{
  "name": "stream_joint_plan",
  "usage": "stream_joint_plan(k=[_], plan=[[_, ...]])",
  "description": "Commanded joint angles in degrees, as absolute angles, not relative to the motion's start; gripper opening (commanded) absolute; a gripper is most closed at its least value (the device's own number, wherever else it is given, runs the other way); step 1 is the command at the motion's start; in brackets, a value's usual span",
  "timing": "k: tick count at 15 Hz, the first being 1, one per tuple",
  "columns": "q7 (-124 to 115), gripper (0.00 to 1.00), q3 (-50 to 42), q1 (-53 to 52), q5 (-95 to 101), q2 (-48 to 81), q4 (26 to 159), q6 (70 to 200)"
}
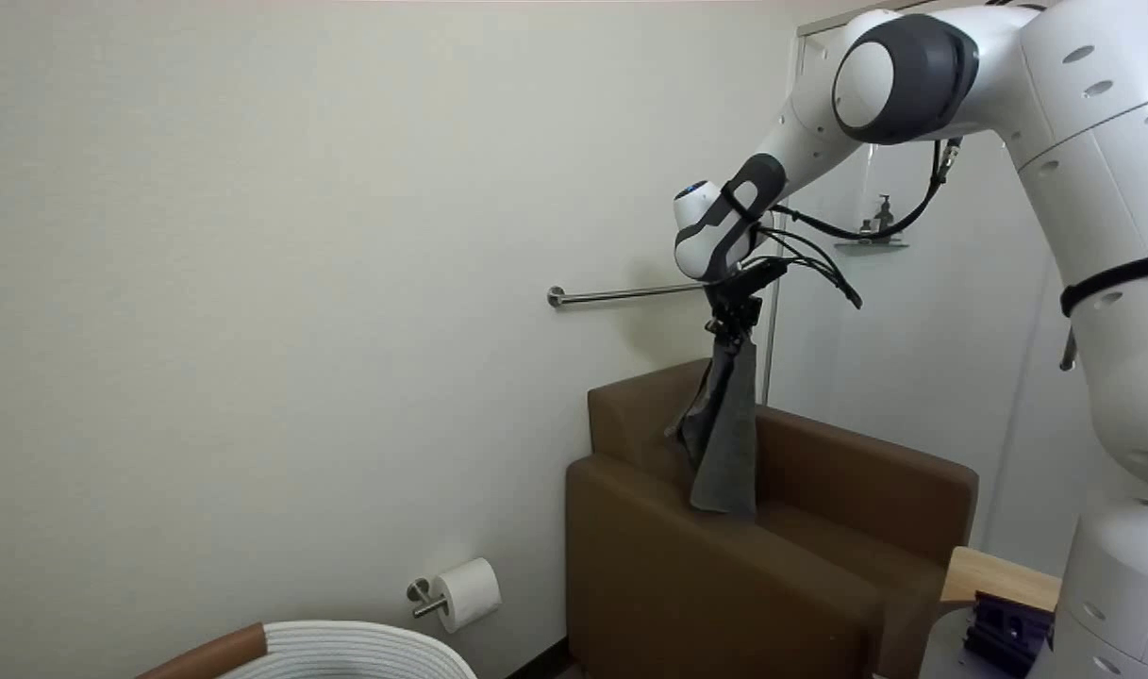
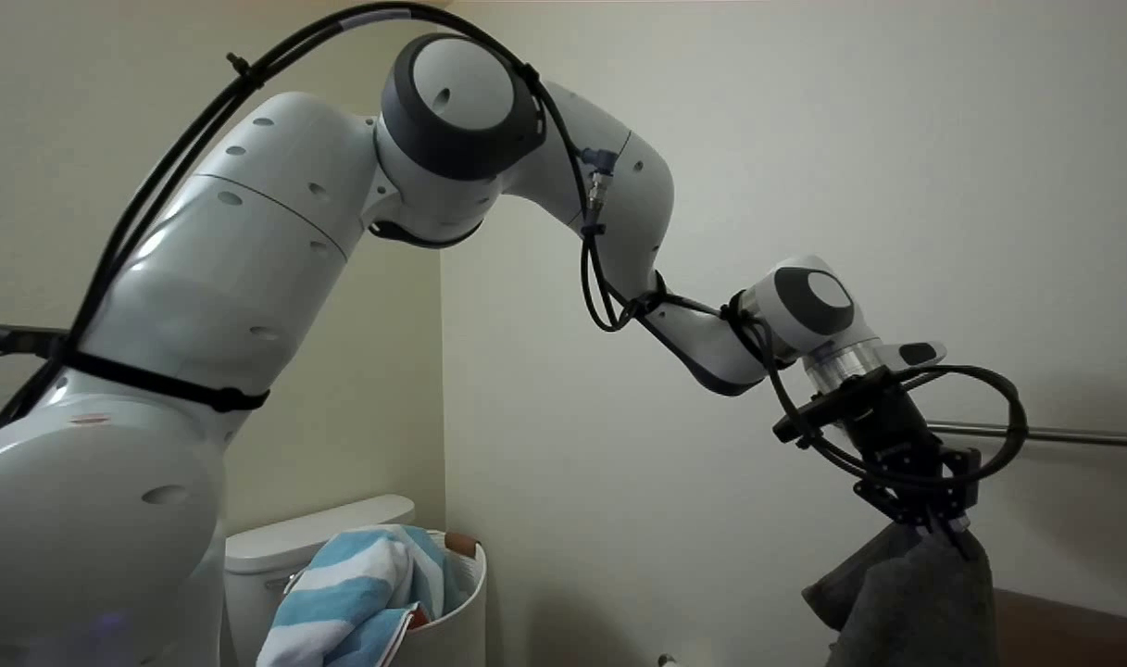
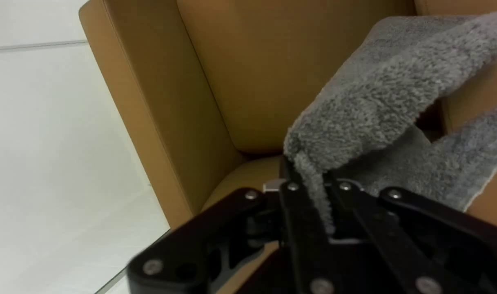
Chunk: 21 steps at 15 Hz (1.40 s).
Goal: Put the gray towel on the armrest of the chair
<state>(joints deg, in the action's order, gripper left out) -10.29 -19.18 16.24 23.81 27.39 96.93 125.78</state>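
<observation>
The gray towel (image 1: 732,453) hangs limp from my gripper (image 1: 730,338); it also shows in an exterior view (image 2: 929,597) and the wrist view (image 3: 366,110). My gripper, also in an exterior view (image 2: 941,526) and the wrist view (image 3: 307,171), is shut on a fold of it, above the brown chair (image 1: 649,410). The towel's lower end overlaps the inner edge of the near armrest (image 1: 715,556) in an exterior view; I cannot tell if it touches. In the wrist view the towel spreads across the right-hand armrest (image 3: 475,85). The other armrest (image 3: 130,102) lies left.
A metal wall bar (image 1: 621,294) runs behind the gripper. A toilet paper roll (image 1: 470,594) and a white basket (image 1: 347,637) stand left of the chair. A striped towel (image 2: 350,584) lies over the basket by the toilet (image 2: 322,528). A wooden top (image 1: 1003,577) is near the base.
</observation>
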Motion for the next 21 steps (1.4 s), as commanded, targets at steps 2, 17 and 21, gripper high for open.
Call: stream_joint_plan(k=[2,17,21], plan=[[1.3,0.07,-16.8,18.1,20.1,23.3,101.2,125.9],[-25.6,0.07,-14.6,1.9,21.5,39.2,101.8,129.2],[-28.2,0.07,-14.6,-2.6,20.8,44.4,100.8,128.9]])
